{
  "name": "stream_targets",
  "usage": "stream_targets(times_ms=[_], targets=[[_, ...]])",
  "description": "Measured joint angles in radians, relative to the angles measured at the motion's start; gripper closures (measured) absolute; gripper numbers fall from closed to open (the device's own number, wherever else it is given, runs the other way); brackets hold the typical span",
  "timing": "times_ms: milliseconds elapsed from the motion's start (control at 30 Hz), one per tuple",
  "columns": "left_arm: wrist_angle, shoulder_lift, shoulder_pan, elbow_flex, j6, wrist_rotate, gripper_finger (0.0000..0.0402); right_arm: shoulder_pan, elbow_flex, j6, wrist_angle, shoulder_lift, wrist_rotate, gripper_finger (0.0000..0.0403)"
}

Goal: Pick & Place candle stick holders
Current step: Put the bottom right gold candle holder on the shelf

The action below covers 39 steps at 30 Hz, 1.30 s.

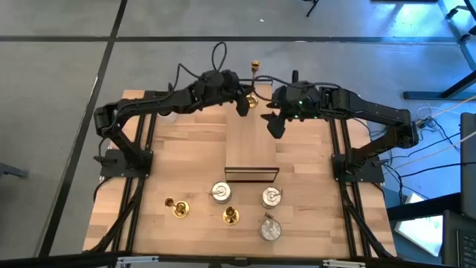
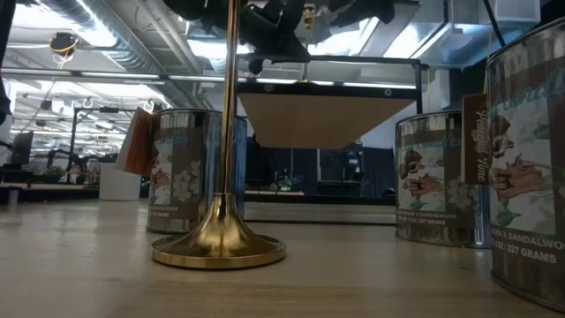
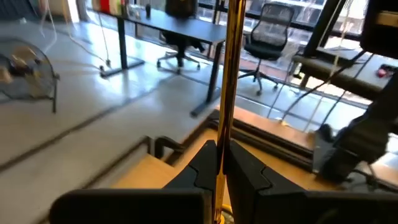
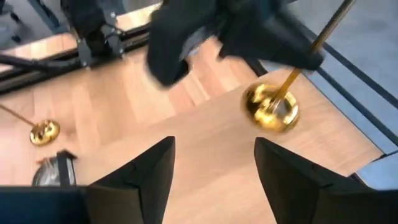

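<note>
The left gripper (image 1: 243, 105) is clamped on the thin stem of a brass holder (image 1: 252, 99) at the far end of the table (image 1: 186, 149), over the far end of the wooden box (image 1: 251, 151) that sits in the middle. In the left wrist view its fingers (image 3: 202, 167) pinch the golden stem (image 3: 231, 74) between them, the rod running up past the camera. The top of that holder pokes out past the table's far edge, and its round base (image 4: 271, 107) sits just above or on the far end of the box's top; I cannot tell whether it touches.

The right gripper (image 1: 276, 125) hangs just right of the same holder, over the box's far right corner, its fingers (image 4: 151, 163) standing apart with nothing between them.

On the near side of the box stand the rest: a silver candle tin right in front of the box, a second (image 1: 271, 196) beside it to the right, a third (image 1: 270, 228) nearer the table's front edge. A brass holder (image 1: 231, 216) stands upright between them, and another (image 1: 177, 207) stands upright well left of the box's near end.

A white cup (image 1: 168, 115) sits under the left arm, left of the box's far end.
</note>
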Motion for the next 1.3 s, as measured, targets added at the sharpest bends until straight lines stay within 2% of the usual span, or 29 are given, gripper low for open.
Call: stream_targets(times_ms=[200, 267, 367, 500, 600, 667, 767, 867, 1033, 1100, 1200, 1300], targets=[[0.094, 0.026, 0.156, 0.0, -0.043, 0.289, 0.039, 0.023, -0.001, -0.007, -0.018, -0.01, -0.032, 0.0179], [0.15, 0.045, 0.174, 0.0, -0.036, 0.36, 0.039, 0.023, -0.001, -0.052, 0.022, -0.026, -0.101, 0.0179], [0.198, 0.065, 0.185, 0.0, -0.006, 0.428, 0.039, 0.018, -0.001, -0.173, 0.098, -0.056, -0.266, 0.0186], [0.217, 0.076, 0.177, 0.0, 0.01, 0.438, 0.039, 0.008, -0.035, -0.241, 0.19, -0.11, -0.464, 0.0202], [0.218, 0.076, 0.171, 0.0, 0.08, 0.442, 0.039, -0.015, -0.16, -0.207, 0.341, -0.169, -0.582, 0.0213], [0.218, 0.076, 0.174, 0.0, 0.115, 0.445, 0.039, -0.035, -0.279, -0.135, 0.502, -0.219, -0.636, 0.0218], [0.215, 0.076, 0.189, 0.0, 0.151, 0.443, 0.0389, -0.062, -0.459, -0.003, 0.753, -0.295, -0.652, 0.0223], [0.192, 0.076, 0.202, 0.0, 0.185, 0.44, 0.0388, -0.089, -0.584, 0.09, 0.905, -0.353, -0.652, 0.0224], [0.173, 0.093, 0.233, 0.0, 0.193, 0.564, 0.0391, -0.116, -0.624, 0.129, 0.918, -0.402, -0.652, 0.0224], [0.172, 0.105, 0.233, 0.0, 0.191, 0.577, 0.0391, -0.115, -0.624, 0.13, 0.927, -0.403, -0.652, 0.0224], [0.184, 0.123, 0.202, 0.0, 0.214, 0.524, 0.0391, -0.115, -0.624, 0.134, 0.92, -0.403, -0.652, 0.0224], [0.235, 0.141, 0.155, 0.0, 0.208, 0.348, 0.0391, -0.115, -0.624, 0.136, 0.905, -0.401, -0.652, 0.0224]])
